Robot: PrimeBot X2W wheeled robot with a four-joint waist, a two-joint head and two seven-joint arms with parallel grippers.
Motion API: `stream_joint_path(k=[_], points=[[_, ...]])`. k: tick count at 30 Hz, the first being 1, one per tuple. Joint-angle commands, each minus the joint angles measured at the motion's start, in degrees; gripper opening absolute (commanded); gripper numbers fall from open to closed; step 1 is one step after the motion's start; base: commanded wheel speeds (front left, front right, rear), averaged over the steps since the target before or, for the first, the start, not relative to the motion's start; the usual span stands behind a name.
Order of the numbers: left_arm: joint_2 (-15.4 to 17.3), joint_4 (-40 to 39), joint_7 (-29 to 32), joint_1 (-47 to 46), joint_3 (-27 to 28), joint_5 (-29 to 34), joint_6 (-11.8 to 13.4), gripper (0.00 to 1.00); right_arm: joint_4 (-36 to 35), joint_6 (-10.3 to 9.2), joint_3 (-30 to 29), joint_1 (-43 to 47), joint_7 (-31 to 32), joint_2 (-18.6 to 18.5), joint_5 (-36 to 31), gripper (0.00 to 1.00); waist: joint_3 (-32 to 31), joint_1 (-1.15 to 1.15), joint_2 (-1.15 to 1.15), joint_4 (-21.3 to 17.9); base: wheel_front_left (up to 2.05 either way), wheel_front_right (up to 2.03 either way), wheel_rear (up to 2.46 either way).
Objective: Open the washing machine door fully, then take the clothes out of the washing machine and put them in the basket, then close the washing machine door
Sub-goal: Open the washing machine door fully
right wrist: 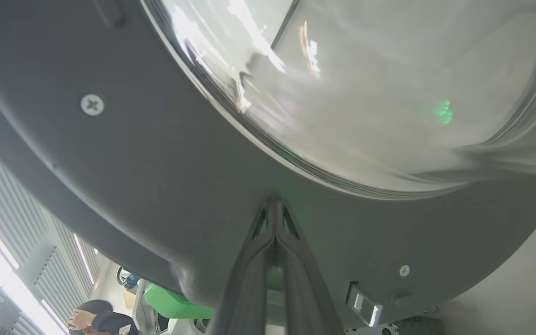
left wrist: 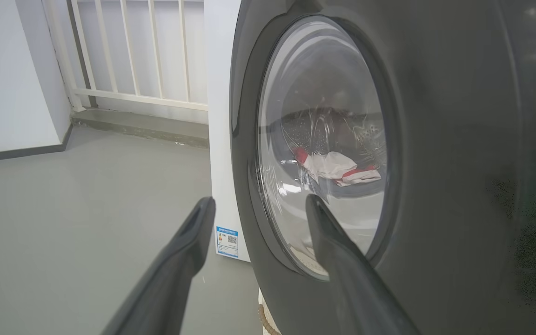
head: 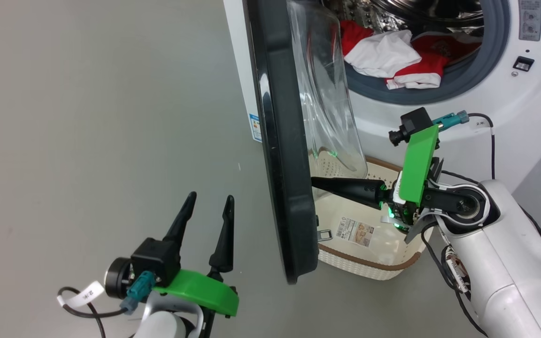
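red-and-white clothes in the washing machine, a sticker in the basket

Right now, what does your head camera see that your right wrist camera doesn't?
Head view: red and white clothes in the drum, the cream basket, and my open left gripper. Right wrist view: a screw on the washing machine door, on its dark inner rim, close up. Both: that door, with my shut right gripper tips against its inner side.

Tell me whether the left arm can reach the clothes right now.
Probably not: the half-open washing machine door stands between the open left gripper and the clothes, blocking a direct path.
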Motion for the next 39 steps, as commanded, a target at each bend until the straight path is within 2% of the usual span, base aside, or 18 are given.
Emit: stream_joint_path(k=[1, 28, 33, 35, 36, 37, 38, 39], points=[[1.01, -1.02, -0.45, 0.30, 1.48, -0.44, 0.08, 1.00, -2.06, 0.43, 1.28, 0.63, -0.13, 1.32, 1.00, 0.00, -0.29, 0.00, 0.00, 0.67, 0.00, 0.00, 0.00], [1.01, -3.19, -0.45, 2.22, 3.18, 0.01, 1.07, 1.00, 0.38, 0.43, 8.76, -1.70, -2.66, 1.32, 6.64, 0.00, -0.38, 0.00, 0.00, 1.37, 0.00, 0.00, 0.00], [1.01, -3.55, -0.45, 2.43, 3.25, -0.61, 0.86, 1.00, 0.53, 0.43, 8.86, -1.56, -5.73, 1.07, 6.54, 0.00, -0.42, 0.00, 0.00, 1.28, 0.00, 0.00, 0.00], [1.01, -3.55, -0.45, 2.44, 3.30, -0.75, 0.83, 1.00, -0.95, 0.43, 9.27, -1.46, -8.06, 0.20, 4.64, 0.00, -0.41, 0.00, 0.00, 1.25, 0.00, 0.00, 0.00], [1.01, -3.53, -0.45, 2.43, 3.30, -0.82, 0.83, 1.00, -1.98, 0.43, 9.43, -1.07, -9.33, -0.27, 3.48, 0.05, -0.40, 0.00, 0.00, 1.24, 0.00, 0.00, 0.00], [1.01, -3.49, -0.45, 2.42, 3.27, -0.89, 0.83, 1.00, -2.84, 0.43, 9.42, -0.48, -10.51, -0.58, 2.62, 0.33, -0.43, 0.00, 0.00, 1.23, 0.00, 0.00, 0.00], [1.01, -3.44, -0.45, 2.41, 3.25, -0.94, 0.83, 1.00, -3.97, 0.43, 9.55, 0.12, -11.75, -1.03, 1.34, 0.51, -0.44, 0.00, 0.00, 1.22, 0.00, 0.00, 0.00], [1.01, -3.40, -0.45, 2.39, 3.22, -1.00, 0.81, 1.00, -5.24, 0.43, 9.67, 0.85, -12.94, -1.46, 0.01, 0.82, -0.43, 0.00, 0.00, 1.21, 0.00, 0.00, 0.00]])
